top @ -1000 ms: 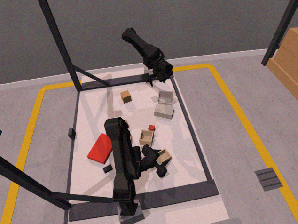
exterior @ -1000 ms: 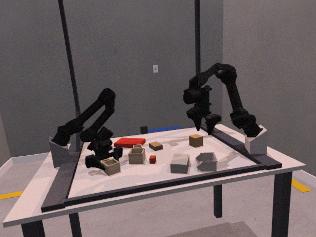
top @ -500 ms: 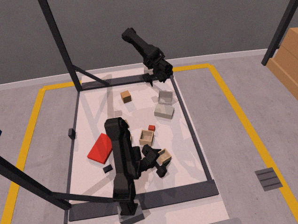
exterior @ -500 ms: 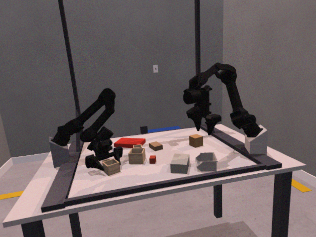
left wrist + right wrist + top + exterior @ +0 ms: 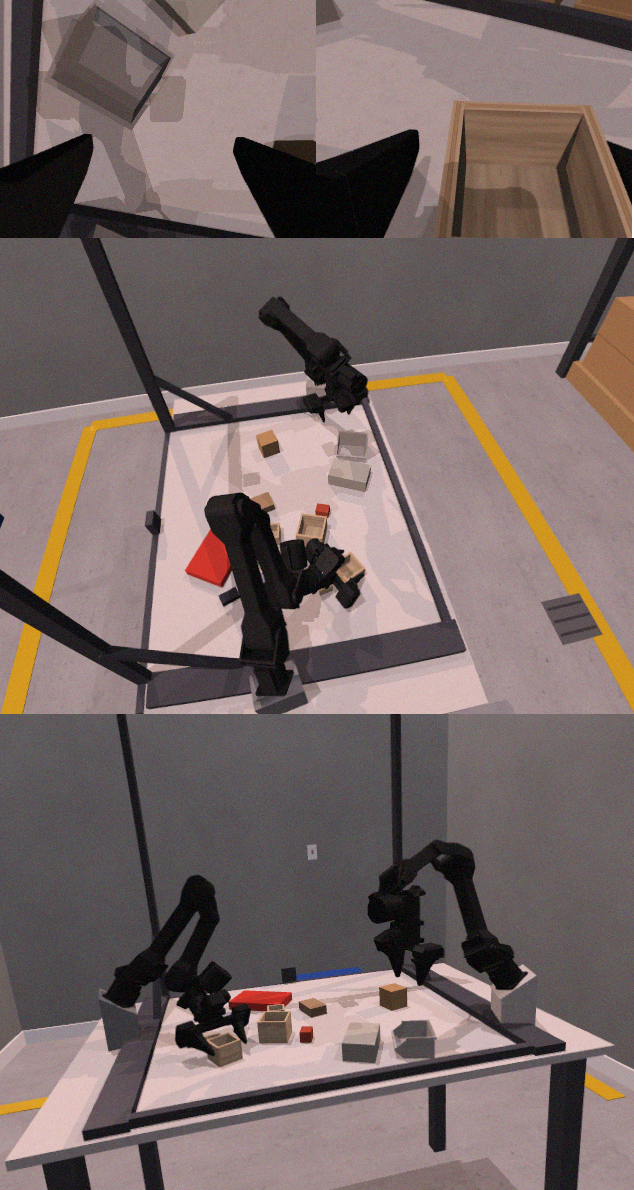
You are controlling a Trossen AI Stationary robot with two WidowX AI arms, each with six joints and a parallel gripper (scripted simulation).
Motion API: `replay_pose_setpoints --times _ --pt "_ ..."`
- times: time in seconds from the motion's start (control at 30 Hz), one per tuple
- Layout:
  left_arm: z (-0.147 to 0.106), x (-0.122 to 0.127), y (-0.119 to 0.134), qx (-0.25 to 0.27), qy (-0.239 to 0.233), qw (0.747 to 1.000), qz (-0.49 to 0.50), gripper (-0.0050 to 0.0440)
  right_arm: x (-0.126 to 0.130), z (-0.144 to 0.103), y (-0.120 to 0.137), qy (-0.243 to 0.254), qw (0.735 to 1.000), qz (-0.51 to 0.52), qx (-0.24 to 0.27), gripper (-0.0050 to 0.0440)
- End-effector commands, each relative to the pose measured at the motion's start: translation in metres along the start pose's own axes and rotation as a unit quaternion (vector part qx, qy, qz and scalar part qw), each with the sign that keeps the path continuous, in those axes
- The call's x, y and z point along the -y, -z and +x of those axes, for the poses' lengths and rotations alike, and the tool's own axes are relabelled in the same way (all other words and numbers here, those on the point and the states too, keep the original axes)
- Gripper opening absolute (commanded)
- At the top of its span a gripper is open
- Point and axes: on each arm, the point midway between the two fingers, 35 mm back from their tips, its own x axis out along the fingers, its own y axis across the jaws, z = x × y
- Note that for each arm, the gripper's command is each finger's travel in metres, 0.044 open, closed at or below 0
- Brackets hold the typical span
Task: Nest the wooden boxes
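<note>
Exterior view: the right claw stood open around a wooden box, near the worktop's left end; its open side faced up. The right wrist view cut off the box's near side and hid most of one finger behind it. A taller wooden box sat open side up nearby, apart from the first, with a red cube just beside it. Behind it a small wooden box was mostly hidden. Toward the right end, near the front edge, lay a grey block and a see-through box, its walls hard to make out. The left claw hung open above the worktop, holding nothing.
</note>
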Motion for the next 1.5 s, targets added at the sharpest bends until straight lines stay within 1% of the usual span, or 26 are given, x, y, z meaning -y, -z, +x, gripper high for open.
replay_pose_setpoints --times 0.0,0.23,0.37,0.57,0.67,0.7,0.73,0.93,1.0,1.03,1.13,1.2,1.27,1.33,1.47 --pt "-0.003 0.001 -0.001 0.007 0.0 1.0 0.004 0.04 -0.006 0.001 -0.011 -0.006 1.0 0.009 -0.015 0.04" --pt "-0.003 0.001 -0.001 0.007 0.0 1.0 0.004 0.04 -0.005 -0.004 -0.017 -0.005 0.999 0.011 -0.053 0.04" --pt "-0.003 0.001 -0.001 0.007 0.0 1.0 0.004 0.04 0.0 -0.008 -0.015 0.004 0.997 0.009 -0.081 0.04" --pt "-0.003 0.001 -0.001 0.007 0.0 1.0 0.004 0.04 0.0 -0.008 -0.015 0.006 0.996 0.006 -0.09 0.04" --pt "-0.003 0.001 -0.001 0.007 0.0 1.0 0.004 0.04 0.001 -0.005 -0.018 0.008 0.992 -0.003 -0.128 0.04" --pt "-0.003 0.001 -0.001 0.007 0.0 1.0 0.004 0.04 -0.007 -0.002 -0.029 -0.009 0.991 -0.002 -0.132 0.04" --pt "-0.003 0.001 -0.001 0.007 0.0 1.0 0.004 0.04 -0.007 -0.001 -0.031 -0.01 0.99 -0.002 -0.141 0.04" --pt "-0.003 0.001 -0.001 0.007 0.0 1.0 0.004 0.04 -0.006 -0.005 -0.037 -0.007 0.981 -0.002 -0.193 0.04" --pt "-0.003 0.001 -0.001 0.007 0.0 1.0 0.004 0.04 -0.006 -0.005 -0.037 -0.007 0.981 -0.002 -0.193 0.04" --pt "-0.003 0.001 -0.001 0.007 0.0 1.0 0.004 0.04 0.0 -0.009 -0.032 0.006 0.976 -0.001 -0.216 0.04" --pt "-0.003 0.001 -0.001 0.007 0.0 1.0 0.004 0.04 -0.001 -0.012 -0.036 0.004 0.972 0.003 -0.236 0.04" --pt "-0.003 0.001 -0.001 0.007 0.0 1.0 0.004 0.04 0.003 -0.01 -0.033 0.011 0.967 0.002 -0.253 0.04" --pt "-0.003 0.001 -0.001 0.007 0.0 1.0 0.004 0.04 0.004 -0.009 -0.035 0.014 0.959 -0.003 -0.283 0.04" --pt "-0.003 0.001 -0.001 0.007 0.0 1.0 0.004 0.04 -0.001 -0.005 -0.046 0.002 0.953 -0.009 -0.304 0.04" --pt "-0.003 0.001 -0.001 0.007 0.0 1.0 0.004 0.04 0.0 -0.008 -0.05 0.003 0.939 -0.006 -0.343 0.04"
